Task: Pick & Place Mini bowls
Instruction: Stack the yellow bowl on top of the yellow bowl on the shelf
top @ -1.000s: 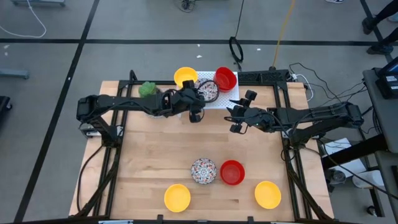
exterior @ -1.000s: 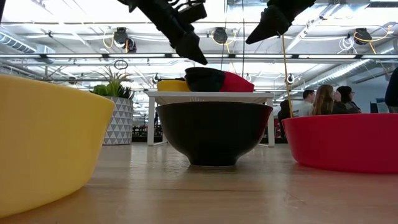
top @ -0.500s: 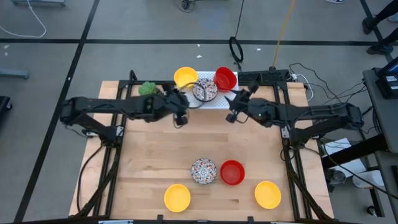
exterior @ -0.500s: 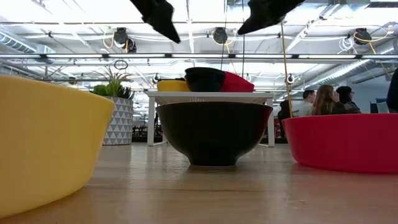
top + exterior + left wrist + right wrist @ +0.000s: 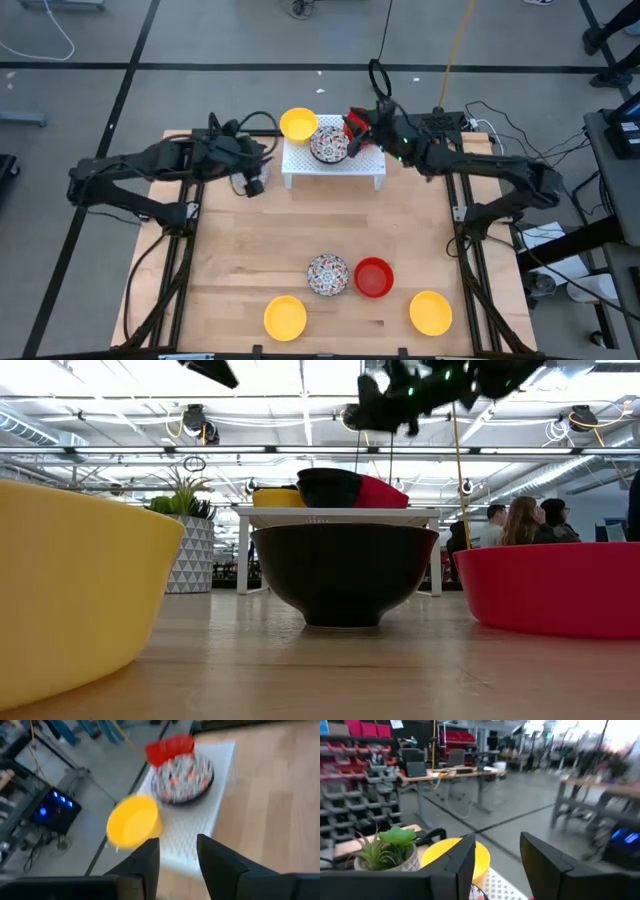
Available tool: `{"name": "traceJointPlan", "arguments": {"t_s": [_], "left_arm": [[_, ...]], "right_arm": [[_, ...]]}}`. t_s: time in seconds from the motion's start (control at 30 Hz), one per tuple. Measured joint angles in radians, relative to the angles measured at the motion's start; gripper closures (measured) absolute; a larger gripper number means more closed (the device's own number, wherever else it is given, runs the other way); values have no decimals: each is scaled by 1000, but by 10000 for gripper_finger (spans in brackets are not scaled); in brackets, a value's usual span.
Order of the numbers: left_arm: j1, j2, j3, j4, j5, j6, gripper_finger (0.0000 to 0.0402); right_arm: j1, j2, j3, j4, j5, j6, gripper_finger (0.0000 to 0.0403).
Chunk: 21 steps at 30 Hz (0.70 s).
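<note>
Three mini bowls sit on the white rack (image 5: pixel 334 163) at the table's far side: a yellow one (image 5: pixel 299 124), a mosaic one (image 5: pixel 329 146) and a red one (image 5: pixel 354 124). Lower down, near the table's near edge, stand a mosaic bowl (image 5: pixel 327 274), a red bowl (image 5: pixel 374 277) and two yellow bowls (image 5: pixel 285 317) (image 5: pixel 431 312). My left gripper (image 5: pixel 251 180) hangs open to the left of the rack, its fingers (image 5: pixel 150 862) seen apart in the wrist view. My right gripper (image 5: pixel 367 128) is open and hovers above the rack's red bowl, hiding part of it.
A green plant in a patterned white pot (image 5: pixel 185 530) stands at the far left beside the rack. In the low view the near bowls (image 5: pixel 343 575) fill the foreground. Bare wood lies in the middle of the table (image 5: pixel 300 220). People sit in the room beyond (image 5: pixel 520 520).
My left gripper has drawn back from the rack toward the table's left edge and risen. My right gripper has swung from the table's middle toward the far edge and now hangs over the rack's red bowl. The bowls have stayed where they were.
</note>
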Motion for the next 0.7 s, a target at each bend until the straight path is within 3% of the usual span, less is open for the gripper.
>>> {"name": "traceJointPlan", "arguments": {"t_s": [0.1, 0.2, 0.47, 0.7], "left_arm": [[0, -48, 0, -66, 0, -40, 275], [0, -87, 0, -100, 0, -88, 279], [-4, -123, 0, -91, 22, -202, 279], [-4, -123, 0, -87, 34, -267, 279]], "right_arm": [[-88, 39, 0, 25, -121, 111, 261], [-143, 71, 0, 12, -178, 144, 261], [-151, 137, 0, -54, -202, 58, 261], [-138, 107, 0, -98, -202, 58, 261]]}}
